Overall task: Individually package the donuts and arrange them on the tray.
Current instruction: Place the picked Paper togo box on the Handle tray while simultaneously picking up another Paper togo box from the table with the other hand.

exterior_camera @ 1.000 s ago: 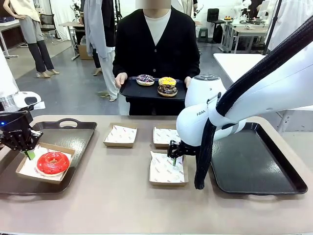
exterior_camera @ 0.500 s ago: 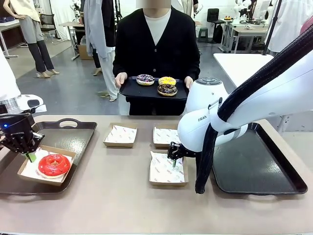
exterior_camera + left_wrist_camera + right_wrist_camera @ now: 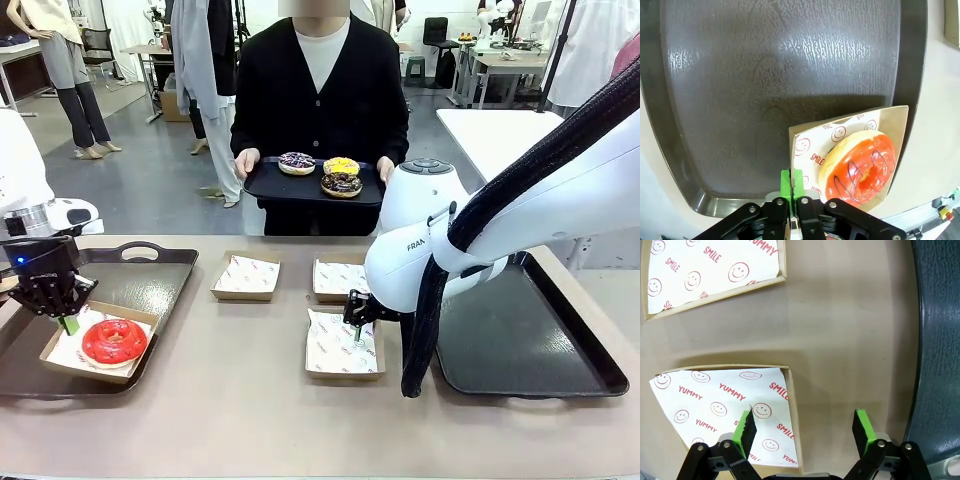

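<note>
Left gripper [image 3: 68, 322]: clamped on the donut box [image 3: 891, 124] side wall.
Right gripper [image 3: 805, 422]: fingers apart over a spare box [image 3: 793, 405].
Red donut [image 3: 113, 341]: glossy ring, in its box on the left tray [image 3: 150, 285].

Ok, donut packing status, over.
Left gripper shut on box holding red donut, at left tray. Right gripper open, straddling empty box edge. Nothing in the way.

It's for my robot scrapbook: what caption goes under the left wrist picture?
Left gripper shut on the side wall of a paper-lined box holding the red donut at the dark tray rim.
</note>
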